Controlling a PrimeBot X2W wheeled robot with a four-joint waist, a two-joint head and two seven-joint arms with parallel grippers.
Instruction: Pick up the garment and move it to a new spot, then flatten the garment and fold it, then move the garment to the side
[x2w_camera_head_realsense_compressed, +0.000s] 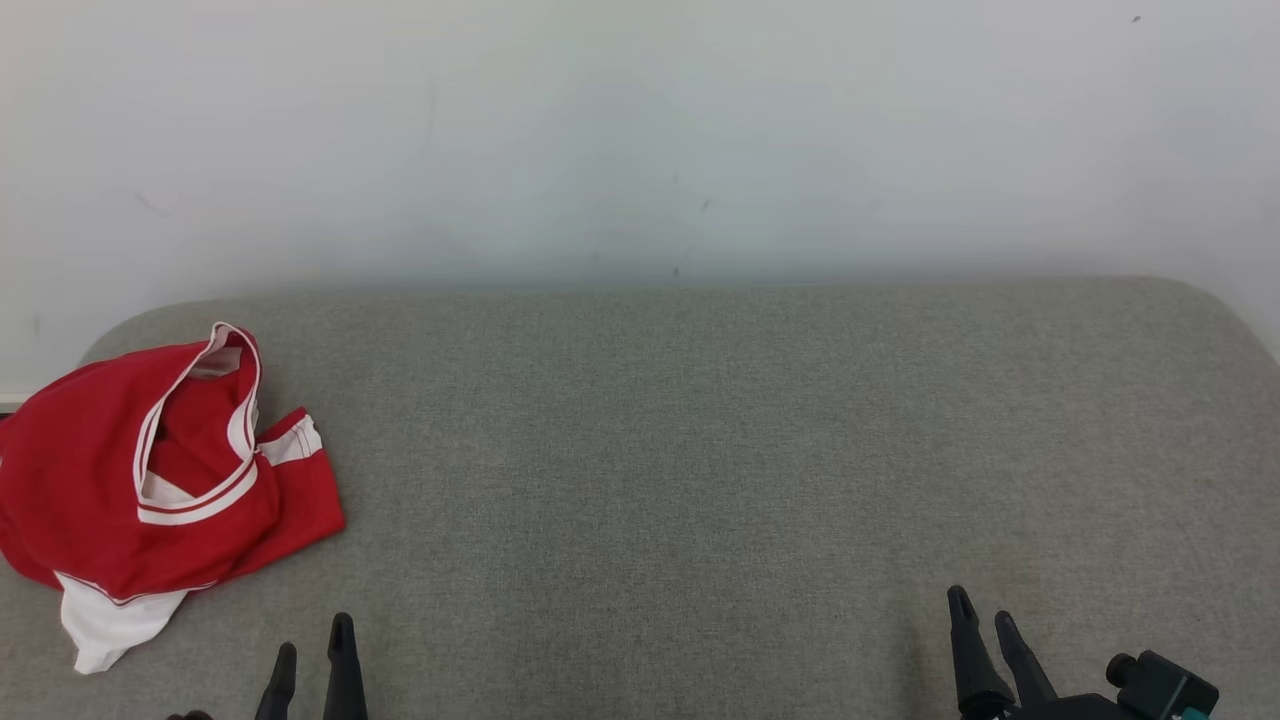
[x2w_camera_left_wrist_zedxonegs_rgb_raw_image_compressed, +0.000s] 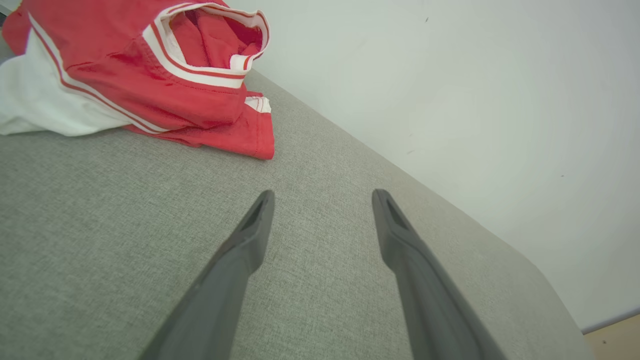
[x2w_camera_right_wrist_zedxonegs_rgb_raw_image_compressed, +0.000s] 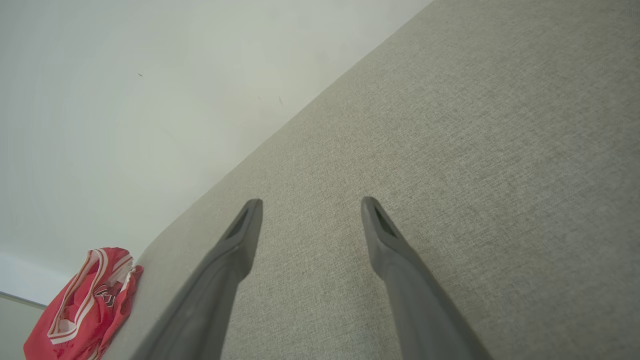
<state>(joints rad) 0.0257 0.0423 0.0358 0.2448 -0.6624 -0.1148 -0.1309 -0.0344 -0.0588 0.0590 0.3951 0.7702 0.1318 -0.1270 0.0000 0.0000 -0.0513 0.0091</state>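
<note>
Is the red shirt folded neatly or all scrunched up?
Scrunched up. The red garment lies in a bunched heap on the grey surface, one striped opening gaping, a white part poking out.

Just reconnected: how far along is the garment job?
Nothing looks done: the red garment with white trim lies crumpled at the left end of the grey fabric surface. Nothing in hand: left gripper and right gripper are open, clear of it. Pickup, flattening, folding, moving aside remain.
</note>
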